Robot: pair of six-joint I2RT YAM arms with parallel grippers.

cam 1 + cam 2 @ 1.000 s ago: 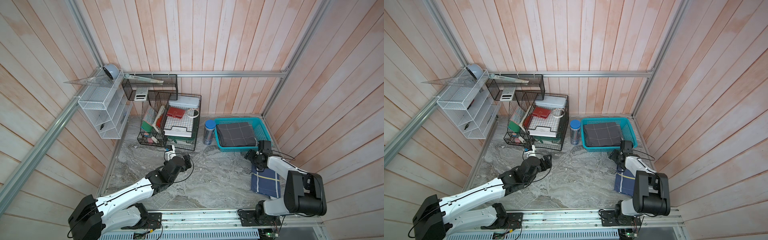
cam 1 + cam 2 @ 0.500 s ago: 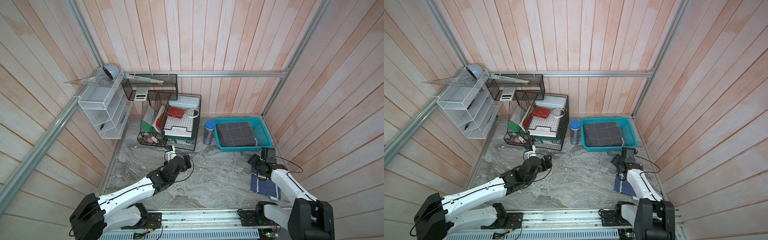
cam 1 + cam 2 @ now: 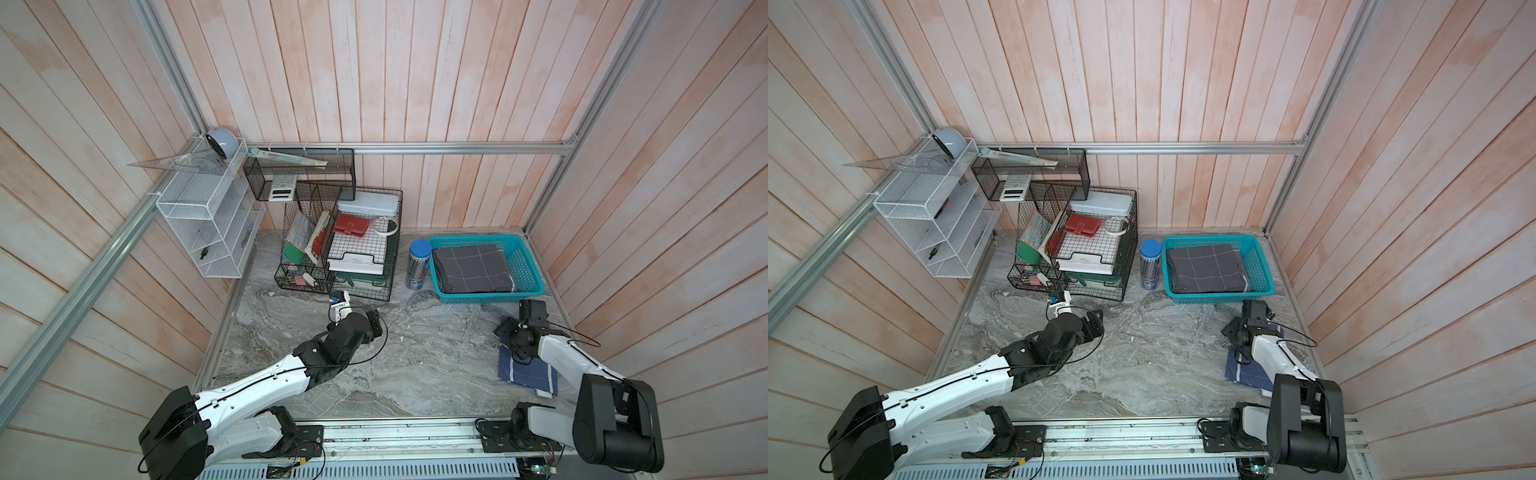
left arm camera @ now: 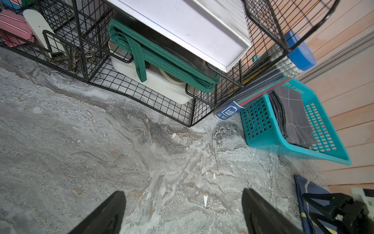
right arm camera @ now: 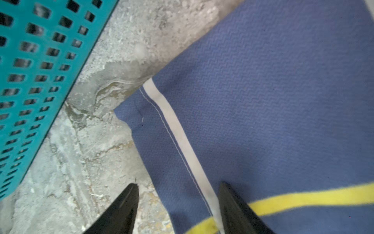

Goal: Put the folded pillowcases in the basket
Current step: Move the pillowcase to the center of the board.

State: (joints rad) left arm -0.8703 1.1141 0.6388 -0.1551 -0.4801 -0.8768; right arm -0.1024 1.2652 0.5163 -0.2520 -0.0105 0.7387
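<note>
Pillowcase (image 3: 527,375): folded, flat near the worktop's right edge, close to the basket (image 3: 526,269) but apart from it. Expect it to be soft, light and limp, and its layers may slide. Pinch all layers at the striped edge. Right gripper (image 5: 178,184): jaws partly spread astride that edge, nothing gripped. Left gripper (image 4: 182,192): jaws spread wide, empty.

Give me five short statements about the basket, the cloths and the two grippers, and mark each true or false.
1. A grey checked folded cloth lies inside the teal basket. True.
2. The blue cloth lies in the basket too. False: it lies on the table, outside the basket, under the right gripper.
3. The left gripper is shut on a green strap. False: it is open over bare table and holds nothing.
4. A blue-capped canister stands upright beside the basket. True.
5. The right gripper's jaws stand apart. True.
</note>
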